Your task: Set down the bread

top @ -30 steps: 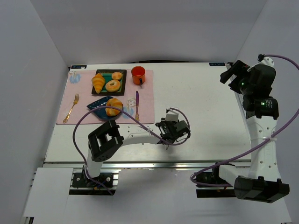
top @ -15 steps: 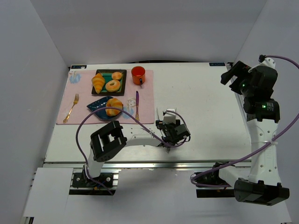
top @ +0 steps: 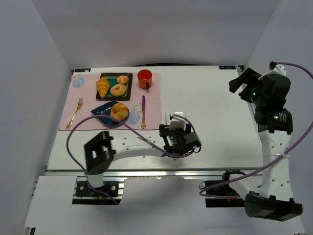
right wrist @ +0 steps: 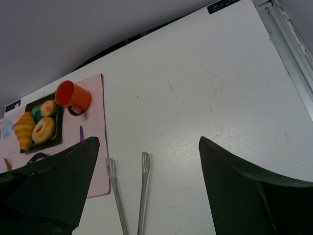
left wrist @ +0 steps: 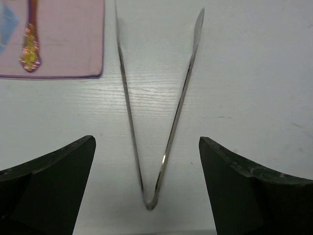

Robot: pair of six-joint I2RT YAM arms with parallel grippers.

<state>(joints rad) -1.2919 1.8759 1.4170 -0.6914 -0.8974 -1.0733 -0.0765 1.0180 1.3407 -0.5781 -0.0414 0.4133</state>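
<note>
**Colleague:** Which step are you on?

**Operator:** The tail end, as I read it. My left arm reaches out over the desk (top: 210, 107). The left gripper (left wrist: 146, 138) hangs spread wide above the tongs (left wrist: 149, 201), which lie flat with neither finger touching them. My right gripper (right wrist: 148, 138) is held high on the right side, also spread and holding nothing.

**Colleague:** And the bread?

**Operator:** The bread (top: 119, 111) sits on the plate (top: 100, 111), at the near edge of the mat (top: 85, 98). So the placing looks done to me.

**Colleague:** Next move?

**Operator:** I think it calls for lifting the left arm straight up and drawing it home without nudging the tongs. If the bread belongs somewhere else, I'd have to close on the tongs first. I can't tell which from here.

**Colleague:** Containers?

**Operator:** The tray (top: 113, 98) is the biggest, at the far side of the mat. It holds the croissant (top: 102, 86), the ring pastry (top: 118, 89) and a small round pastry (top: 122, 79). The plate lies just beside the tray on its near side and holds only the bread. The cup (top: 144, 78) stands just right of the tray, and I can't make out anything inside it.
</note>
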